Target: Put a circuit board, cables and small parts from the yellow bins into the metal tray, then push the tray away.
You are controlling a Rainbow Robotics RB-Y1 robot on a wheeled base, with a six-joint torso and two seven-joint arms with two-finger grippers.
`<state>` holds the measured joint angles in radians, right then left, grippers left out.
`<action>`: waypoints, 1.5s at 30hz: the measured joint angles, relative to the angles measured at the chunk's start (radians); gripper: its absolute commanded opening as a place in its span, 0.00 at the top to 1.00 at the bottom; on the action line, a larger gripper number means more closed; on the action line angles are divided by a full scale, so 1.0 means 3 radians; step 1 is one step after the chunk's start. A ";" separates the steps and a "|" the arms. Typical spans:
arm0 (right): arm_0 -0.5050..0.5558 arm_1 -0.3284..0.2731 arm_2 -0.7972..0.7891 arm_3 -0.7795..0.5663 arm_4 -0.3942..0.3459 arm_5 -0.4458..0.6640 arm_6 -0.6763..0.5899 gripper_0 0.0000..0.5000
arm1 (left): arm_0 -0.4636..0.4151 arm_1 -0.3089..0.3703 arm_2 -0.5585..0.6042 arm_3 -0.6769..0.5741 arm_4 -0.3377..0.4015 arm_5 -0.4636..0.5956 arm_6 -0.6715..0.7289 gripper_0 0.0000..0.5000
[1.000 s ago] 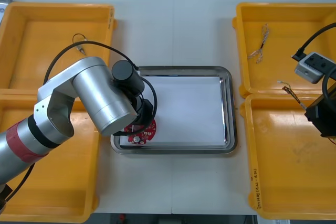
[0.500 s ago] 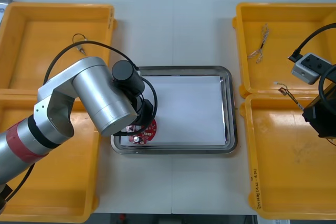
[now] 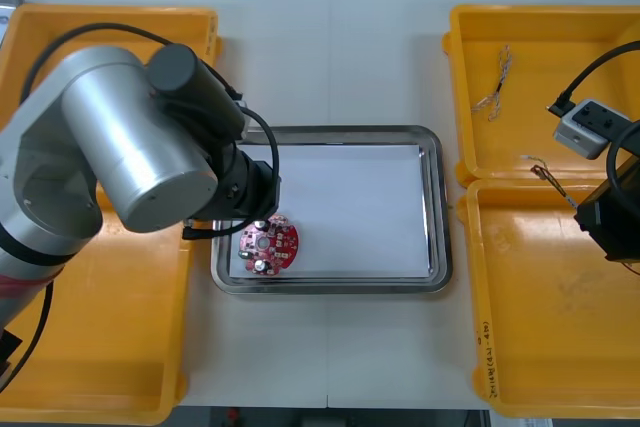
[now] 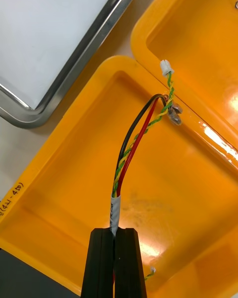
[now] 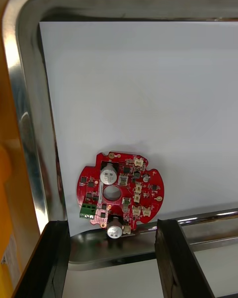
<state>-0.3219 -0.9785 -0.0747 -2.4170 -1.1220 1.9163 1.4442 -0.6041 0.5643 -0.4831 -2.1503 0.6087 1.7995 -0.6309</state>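
Cable [image 4: 131, 149] middle held in right jaws; circuit board [image 5: 120, 191] before spread left jaws.

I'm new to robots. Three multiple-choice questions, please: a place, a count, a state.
1. Where is the round red circuit board? A) on the table B) in the metal tray C) on the floor
2. How many yellow plastic bins? A) two B) six C) four
3. The right claw is A) shut on a black, red and yellow cable bundle B) open C) shut on nothing
1B, on its white inside, before the open left claw; 2C, two each side; 3A, wires leave its closed fingers.
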 measured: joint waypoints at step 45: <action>-0.1630 0.1197 0.2100 0.0868 0.1197 0.0002 0.0624 1.00 | -0.0689 0.0705 0.1360 0.1889 0.0967 0.0377 -0.2446 0.00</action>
<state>-0.8109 -0.6195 0.5553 -2.1565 -0.7628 1.9168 1.6315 -0.8109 0.7758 -0.0751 -1.5836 0.8988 1.9127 -1.3648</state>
